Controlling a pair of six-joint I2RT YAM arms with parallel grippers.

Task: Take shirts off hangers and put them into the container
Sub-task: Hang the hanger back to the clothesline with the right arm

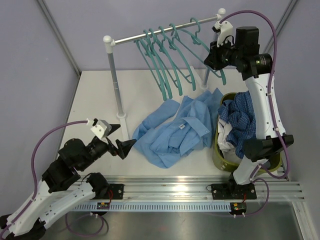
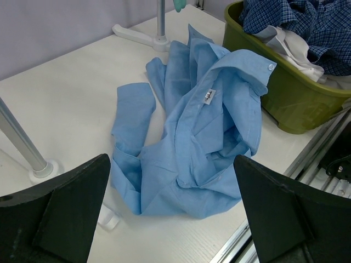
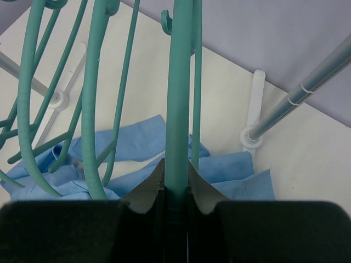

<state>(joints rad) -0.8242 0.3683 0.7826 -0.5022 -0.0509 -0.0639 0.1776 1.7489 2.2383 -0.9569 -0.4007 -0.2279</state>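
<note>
Right hand (image 3: pixel 176 192) clamped on one teal hanger (image 3: pixel 179 98), high beyond the container (image 1: pixel 218 150). Left hand (image 1: pixel 121 137) spread wide, well left of the container, high over the tabletop (image 1: pixel 95 100). Light blue shirt (image 1: pixel 175 132) crumpled just left of the container, touching its wall. Dark blue check shirt (image 1: pixel 242 120) and white shirt (image 1: pixel 227 139) inside the container. Other hangers (image 3: pixel 98 82) bare on the rail (image 1: pixel 130 34) beyond the container.

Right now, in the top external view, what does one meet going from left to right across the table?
Left gripper → light blue shirt → olive-green laundry basket.
</note>
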